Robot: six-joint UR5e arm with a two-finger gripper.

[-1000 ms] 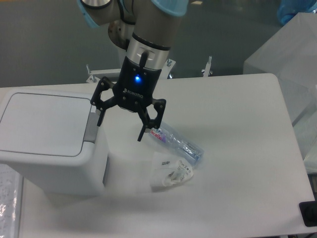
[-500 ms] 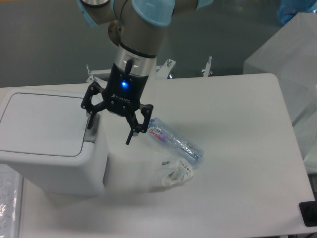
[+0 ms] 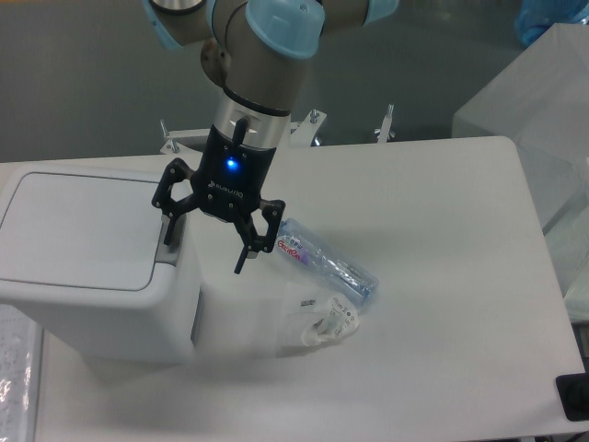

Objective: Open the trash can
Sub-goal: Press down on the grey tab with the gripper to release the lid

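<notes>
The tool is hanging spread wide, gripping nothing, over the right edge of the bin, which is sitting lid-closed at the surface's left end. A bottle and crumpled wrapper are lying just right of it.

The gripper bears small white lettering, too blurred to read.

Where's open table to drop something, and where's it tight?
Free: the right half of the table, from the bottle out to the right edge, and the front strip below the crumpled plastic wrapper. Tight: the left side, filled by the trash can, with the open gripper hovering at its right edge, one of the fingers over the latch.
</notes>
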